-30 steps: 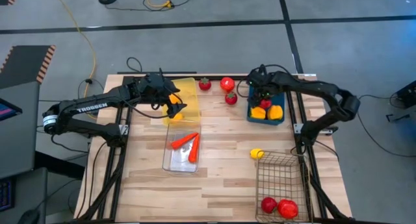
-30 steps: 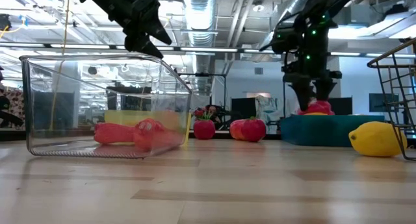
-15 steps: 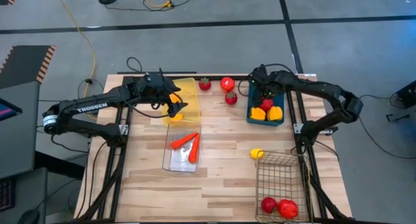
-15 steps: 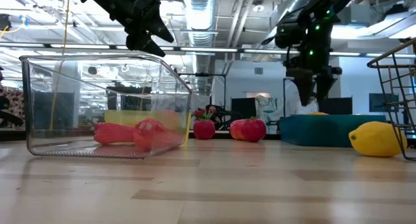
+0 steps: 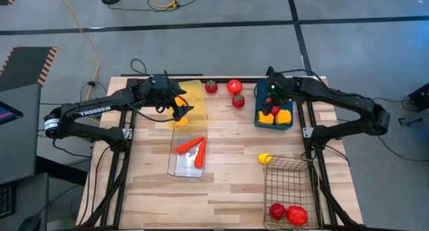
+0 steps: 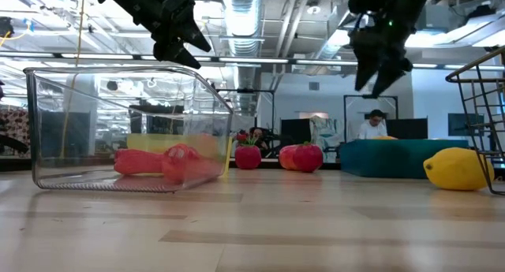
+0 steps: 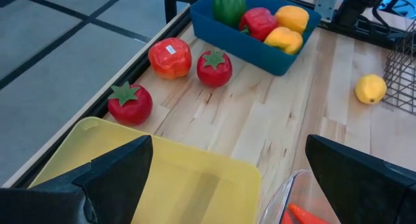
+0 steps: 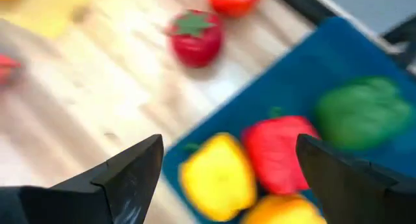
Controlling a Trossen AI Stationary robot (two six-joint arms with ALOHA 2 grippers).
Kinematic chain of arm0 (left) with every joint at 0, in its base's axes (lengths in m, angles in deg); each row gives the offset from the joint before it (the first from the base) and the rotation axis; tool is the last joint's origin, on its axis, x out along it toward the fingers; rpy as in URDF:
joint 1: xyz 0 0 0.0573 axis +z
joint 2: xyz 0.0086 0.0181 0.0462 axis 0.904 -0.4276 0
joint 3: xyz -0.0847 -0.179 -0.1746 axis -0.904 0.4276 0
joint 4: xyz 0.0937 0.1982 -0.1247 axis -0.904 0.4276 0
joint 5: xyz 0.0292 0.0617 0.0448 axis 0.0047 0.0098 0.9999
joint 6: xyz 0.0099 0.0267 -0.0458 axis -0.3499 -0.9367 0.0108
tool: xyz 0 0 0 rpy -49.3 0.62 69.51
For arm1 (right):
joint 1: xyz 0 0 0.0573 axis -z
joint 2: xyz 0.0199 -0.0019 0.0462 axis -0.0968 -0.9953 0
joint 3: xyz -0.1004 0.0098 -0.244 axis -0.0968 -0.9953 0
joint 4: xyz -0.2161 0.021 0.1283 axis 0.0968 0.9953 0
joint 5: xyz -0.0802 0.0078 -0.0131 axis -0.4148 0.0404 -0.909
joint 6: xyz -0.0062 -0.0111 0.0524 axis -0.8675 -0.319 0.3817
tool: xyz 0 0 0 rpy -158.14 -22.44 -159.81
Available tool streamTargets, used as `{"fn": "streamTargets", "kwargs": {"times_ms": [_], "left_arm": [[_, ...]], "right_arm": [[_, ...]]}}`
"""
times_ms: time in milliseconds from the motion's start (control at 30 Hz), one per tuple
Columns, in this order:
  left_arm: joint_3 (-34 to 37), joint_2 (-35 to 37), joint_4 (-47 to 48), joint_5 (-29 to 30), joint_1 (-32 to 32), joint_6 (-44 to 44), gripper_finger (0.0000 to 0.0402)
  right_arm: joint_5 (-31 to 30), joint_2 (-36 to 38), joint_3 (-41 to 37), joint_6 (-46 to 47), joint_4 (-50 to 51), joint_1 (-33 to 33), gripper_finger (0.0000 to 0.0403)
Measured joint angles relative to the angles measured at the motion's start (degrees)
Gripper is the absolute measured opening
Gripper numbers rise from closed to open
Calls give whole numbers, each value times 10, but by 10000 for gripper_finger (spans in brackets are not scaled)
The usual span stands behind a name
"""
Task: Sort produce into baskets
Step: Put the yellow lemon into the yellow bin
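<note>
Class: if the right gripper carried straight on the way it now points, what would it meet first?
Most likely the red pepper in the blue bin; the right gripper, jaws open, hangs above it. Depth is unclear, so it might be the yellow pepper alongside.

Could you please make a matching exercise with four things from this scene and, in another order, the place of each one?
Things:
1. carrots
2. lemon
3. bell peppers
4. right gripper

Places:
A. inside the blue bin
B. on the bare table, beside the wire basket
C. open, raised above the blue bin
D. inside the clear bin

Pairs: 1-D, 2-B, 3-A, 4-C
</note>
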Motion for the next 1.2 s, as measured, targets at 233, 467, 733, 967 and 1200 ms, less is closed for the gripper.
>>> {"fn": "streamTargets", "kwargs": {"times_ms": [233,467,733,967,1200], "left_arm": [[0,0,1,0,0,-5,391],[0,0,2,-1,0,-8,391],[0,0,2,-1,0,-7,391],[0,0,2,-1,0,-6,391],[0,0,2,-1,0,-2,391]], "right_arm": [[100,-14,0,35,-21,-80,379],[128,-63,0,34,-20,-168,377],[205,-110,0,12,-18,-219,366],[241,-152,0,24,-18,-246,365],[322,-212,0,73,-14,-253,364]]}}
